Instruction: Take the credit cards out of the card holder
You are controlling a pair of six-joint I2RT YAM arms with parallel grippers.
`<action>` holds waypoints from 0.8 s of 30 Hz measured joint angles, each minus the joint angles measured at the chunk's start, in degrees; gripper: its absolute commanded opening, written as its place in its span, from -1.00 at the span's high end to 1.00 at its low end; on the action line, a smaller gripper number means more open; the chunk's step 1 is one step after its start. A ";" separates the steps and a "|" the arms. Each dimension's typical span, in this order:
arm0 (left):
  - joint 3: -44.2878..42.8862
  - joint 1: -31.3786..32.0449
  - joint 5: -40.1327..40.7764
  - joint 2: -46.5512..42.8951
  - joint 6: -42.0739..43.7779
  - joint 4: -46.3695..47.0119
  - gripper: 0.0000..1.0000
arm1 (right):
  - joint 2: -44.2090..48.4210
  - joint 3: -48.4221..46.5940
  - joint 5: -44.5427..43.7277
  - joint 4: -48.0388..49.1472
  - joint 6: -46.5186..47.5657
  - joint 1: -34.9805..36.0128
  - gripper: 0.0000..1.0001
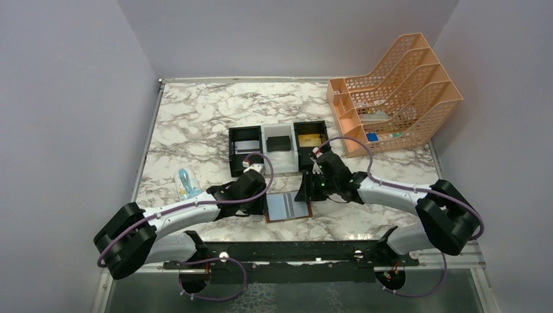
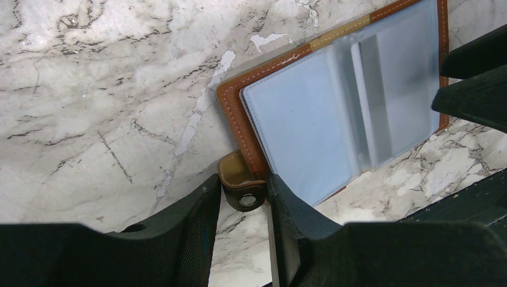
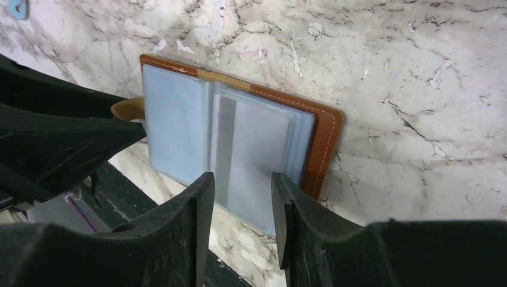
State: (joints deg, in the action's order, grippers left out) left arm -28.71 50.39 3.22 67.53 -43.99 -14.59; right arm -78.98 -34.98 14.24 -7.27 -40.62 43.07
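Fingers (image 2: pixel 197 221) of the left gripper (image 2: pixel 242 181) are drawn narrow and pinch the snap tab (image 2: pixel 242 191) of the card holder (image 2: pixel 335 113), which lies open, pale blue pockets up, on the marble table (image 2: pixel 89 89) at lower centre of the top view. The right gripper (image 3: pixel 240 178) hangs over the pockets' edge, jaws slightly apart, gripping nothing. Above the holder, in the tray (image 1: pixel 231 156), the dark grey credit card (image 1: pixel 244 146) lies in the middle compartment and the gold-tan credit card (image 1: pixel 309 139) in the right.
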 measured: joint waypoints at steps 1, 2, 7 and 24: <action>0.00 0.00 0.00 0.00 0.00 0.00 0.29 | -0.68 0.00 0.39 0.31 0.00 0.00 0.19; 0.00 0.00 0.00 0.00 0.00 0.00 0.29 | -1.55 0.02 0.72 0.63 -0.02 0.00 0.19; 0.00 0.00 0.00 0.15 0.00 -0.09 0.30 | -4.39 0.13 2.95 3.50 -0.26 -0.07 0.21; -0.46 0.61 -0.20 2.40 0.39 0.90 0.33 | -4.07 2.78 13.64 13.55 -5.88 -0.11 0.26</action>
State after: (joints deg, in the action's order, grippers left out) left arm -29.17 51.00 3.03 69.93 -43.59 -13.69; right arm -83.05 -32.21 27.88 6.28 -46.50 42.96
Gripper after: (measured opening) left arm 0.336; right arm 0.374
